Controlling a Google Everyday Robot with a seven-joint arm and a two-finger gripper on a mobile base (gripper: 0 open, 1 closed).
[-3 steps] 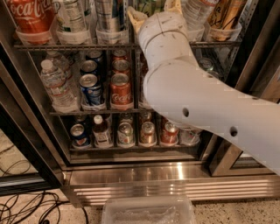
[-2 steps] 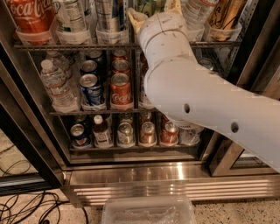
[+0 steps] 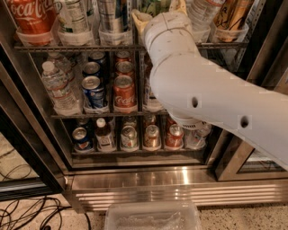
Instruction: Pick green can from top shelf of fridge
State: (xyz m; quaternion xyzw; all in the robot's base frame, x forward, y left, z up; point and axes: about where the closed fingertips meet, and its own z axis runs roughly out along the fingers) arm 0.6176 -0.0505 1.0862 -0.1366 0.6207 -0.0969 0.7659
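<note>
The fridge (image 3: 180, 182) stands open in front of me, its steel base at the bottom. The top shelf (image 3: 67, 46) is a dark wire rack with clear plastic cups along its front. My white arm reaches up into it at the centre. My gripper (image 3: 158, 14) is at the top edge of the view, right at the green can (image 3: 153, 5). Only a pale green and yellow sliver of the can shows above my wrist; the rest is hidden by the arm.
On the top shelf stand a red Coca-Cola can (image 3: 29, 15), a bottle (image 3: 74, 18), a silver can (image 3: 112, 15) and a gold can (image 3: 231, 13). Lower racks hold a water bottle (image 3: 56, 87) and several cans. A clear bin (image 3: 153, 218) and cables (image 3: 27, 215) lie on the floor.
</note>
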